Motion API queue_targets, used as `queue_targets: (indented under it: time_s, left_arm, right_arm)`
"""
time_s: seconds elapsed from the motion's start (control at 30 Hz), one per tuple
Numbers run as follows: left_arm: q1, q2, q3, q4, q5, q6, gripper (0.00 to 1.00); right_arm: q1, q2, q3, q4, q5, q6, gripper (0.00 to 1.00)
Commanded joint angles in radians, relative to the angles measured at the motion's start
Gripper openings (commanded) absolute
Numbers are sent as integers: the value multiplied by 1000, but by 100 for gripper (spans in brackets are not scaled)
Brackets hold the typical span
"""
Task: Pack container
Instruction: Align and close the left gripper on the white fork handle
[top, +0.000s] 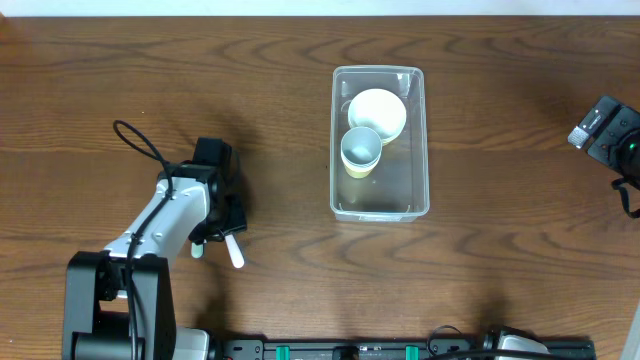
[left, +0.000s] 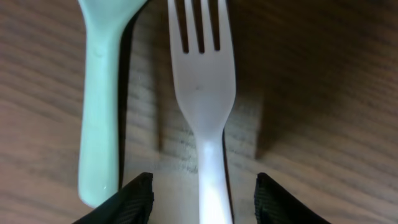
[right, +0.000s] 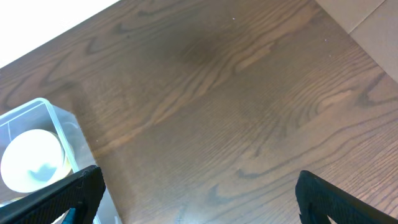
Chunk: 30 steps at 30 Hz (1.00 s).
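I am wearing a silver-white shell along my left arm (top: 165, 215), with black joints at each end and a black cable (top: 150, 148) looping off its far-left side. My left hand (left: 204, 198) is showing two matte black fingertips (left: 140, 194). My right hand (right: 199, 199) is showing the same black fingers (right: 65, 194), and a small green light (top: 632, 144) is glowing on my black right arm (top: 605, 128).

One clear container (top: 395, 190) sits toward two o'clock from the middle of the table (top: 500, 280), and in it are one pale bowl (top: 377, 112) and one cup (top: 361, 150). Toward eight o'clock lie one white fork (left: 202, 81) and one pale green spoon (left: 99, 93) (two pieces in all, side by side).
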Motion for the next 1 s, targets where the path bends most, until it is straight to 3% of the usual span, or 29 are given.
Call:
queue_targets:
  time_s: [0.0, 0.13, 0.3, 0.4, 0.77, 0.9, 0.97]
  left_arm:
    - [0, 11, -36, 27, 1, 35, 55]
    - [0, 31, -53, 69, 2, 35, 54]
    - [0, 34, -50, 81, 2, 35, 31]
    - [0, 28, -28, 63, 2, 58, 25]
    - [-88, -69, 267, -187, 111, 110, 15]
    - [-169, -108, 385, -259, 84, 112, 11]
    - [-185, -124, 397, -289, -6, 26, 14]
  right_arm:
    - [-8, -7, -1, -2, 14, 13, 99]
    - [-7, -7, -1, -2, 13, 14, 99]
    - [-7, -7, -1, -2, 14, 14, 99]
    - [-7, -7, -1, -2, 13, 14, 99]
    - [-7, -7, -1, -2, 13, 14, 99]
    - [-7, -7, -1, -2, 14, 14, 99]
    - [-7, -7, -1, -2, 13, 14, 99]
